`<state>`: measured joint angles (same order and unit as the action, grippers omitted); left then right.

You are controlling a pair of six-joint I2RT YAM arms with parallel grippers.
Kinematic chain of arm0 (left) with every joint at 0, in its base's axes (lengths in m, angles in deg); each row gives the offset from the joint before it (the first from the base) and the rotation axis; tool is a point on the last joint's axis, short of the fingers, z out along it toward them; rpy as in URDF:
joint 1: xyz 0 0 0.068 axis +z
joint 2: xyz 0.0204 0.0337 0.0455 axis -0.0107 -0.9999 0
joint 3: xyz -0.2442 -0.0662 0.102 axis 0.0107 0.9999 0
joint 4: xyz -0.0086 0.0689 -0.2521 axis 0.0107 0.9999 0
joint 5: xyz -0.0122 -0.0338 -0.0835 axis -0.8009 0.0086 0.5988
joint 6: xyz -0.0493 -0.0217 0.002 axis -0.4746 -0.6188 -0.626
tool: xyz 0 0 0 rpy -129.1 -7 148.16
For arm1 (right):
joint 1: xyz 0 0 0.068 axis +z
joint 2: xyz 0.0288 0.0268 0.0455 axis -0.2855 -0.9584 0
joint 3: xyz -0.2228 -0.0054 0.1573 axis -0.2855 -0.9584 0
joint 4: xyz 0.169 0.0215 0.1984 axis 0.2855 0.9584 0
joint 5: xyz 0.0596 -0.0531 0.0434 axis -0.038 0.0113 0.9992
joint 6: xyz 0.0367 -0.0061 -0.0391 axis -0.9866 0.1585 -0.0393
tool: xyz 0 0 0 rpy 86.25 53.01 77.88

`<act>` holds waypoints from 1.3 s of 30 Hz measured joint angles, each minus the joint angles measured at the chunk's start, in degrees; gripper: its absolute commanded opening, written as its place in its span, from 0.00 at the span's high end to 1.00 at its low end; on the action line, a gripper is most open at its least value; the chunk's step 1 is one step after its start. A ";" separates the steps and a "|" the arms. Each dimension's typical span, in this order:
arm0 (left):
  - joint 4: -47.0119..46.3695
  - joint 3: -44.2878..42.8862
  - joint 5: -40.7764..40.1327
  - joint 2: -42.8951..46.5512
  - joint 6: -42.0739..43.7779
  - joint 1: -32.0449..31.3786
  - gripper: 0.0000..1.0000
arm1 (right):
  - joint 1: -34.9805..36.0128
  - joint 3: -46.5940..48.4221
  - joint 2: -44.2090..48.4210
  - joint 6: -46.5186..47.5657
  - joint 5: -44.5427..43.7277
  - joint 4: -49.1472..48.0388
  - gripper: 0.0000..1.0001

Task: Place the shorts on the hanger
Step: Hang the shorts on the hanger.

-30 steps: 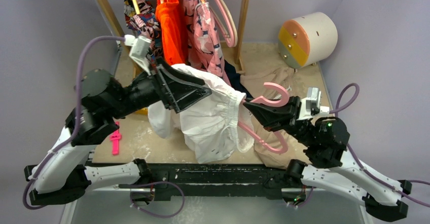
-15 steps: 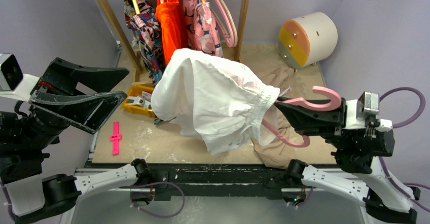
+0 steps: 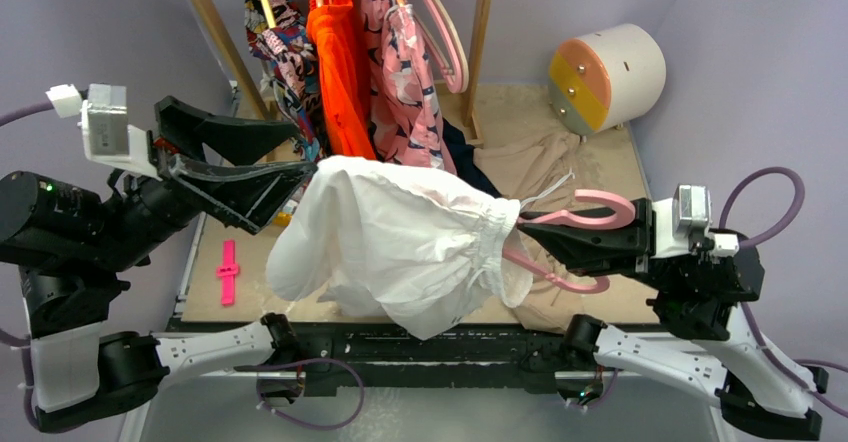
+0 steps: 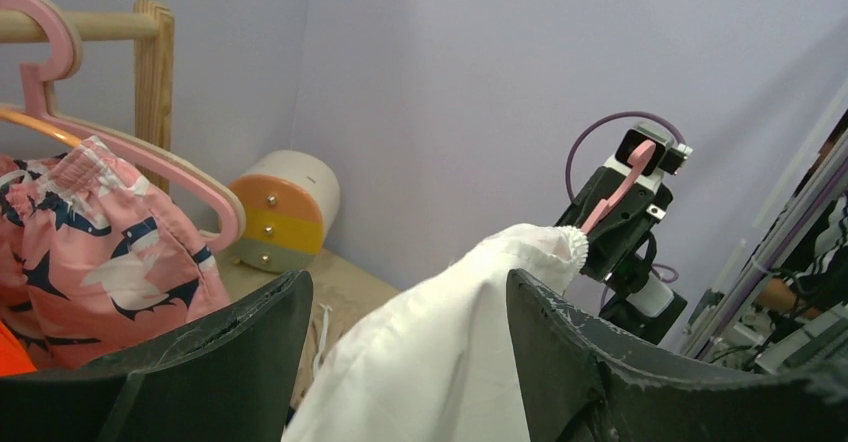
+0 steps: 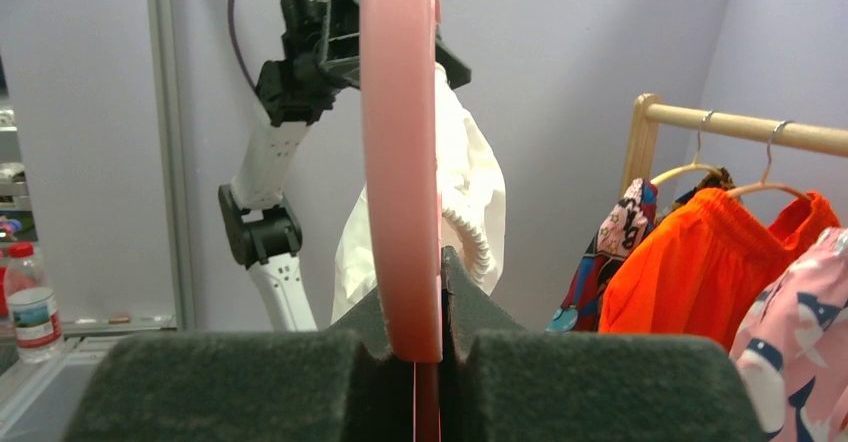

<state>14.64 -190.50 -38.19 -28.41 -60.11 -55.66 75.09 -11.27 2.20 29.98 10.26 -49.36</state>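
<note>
The white shorts [image 3: 400, 242] hang by their gathered waistband on the pink hanger [image 3: 585, 207], with one slim arm inside the fabric. My right gripper [image 3: 530, 239] is shut on the hanger just below its hook and holds it above the table. In the right wrist view the hanger [image 5: 400, 162] stands edge-on between the pads, with the shorts [image 5: 470, 182] behind it. My left gripper [image 3: 303, 152] is open at the shorts' far left end. In the left wrist view the shorts [image 4: 450, 352] lie loose between the wide-open fingers [image 4: 250, 362].
A wooden rack at the back holds a patterned garment [image 3: 285, 42], an orange one [image 3: 335, 52], pink patterned shorts [image 3: 405, 72] and a spare hanger [image 3: 445, 32]. A drum [image 3: 605, 77], a tan garment [image 3: 540, 162] and a pink clip [image 3: 228, 272] lie on the table.
My left gripper let go of the shorts, swung out to the left, and has come back open beside them. The right gripper has raised the hanger and shorts a little rightward.
</note>
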 measured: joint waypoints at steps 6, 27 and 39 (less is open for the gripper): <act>3.19 -1.95 2.36 -3.06 3.87 0.00 0.26 | 0.00 -9.42 6.60 -1.79 -0.04 0.13 1.00; 7.10 3.41 26.27 -16.52 8.83 0.00 0.26 | 0.00 -17.64 16.57 -4.74 -1.86 8.28 1.00; 9.42 6.56 27.39 -15.91 12.39 -1.92 0.32 | 0.00 -17.66 12.74 -4.66 -1.75 8.59 1.00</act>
<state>24.06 -183.94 -10.81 -44.32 -47.71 -57.58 75.09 -28.93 14.95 25.32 8.51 -40.77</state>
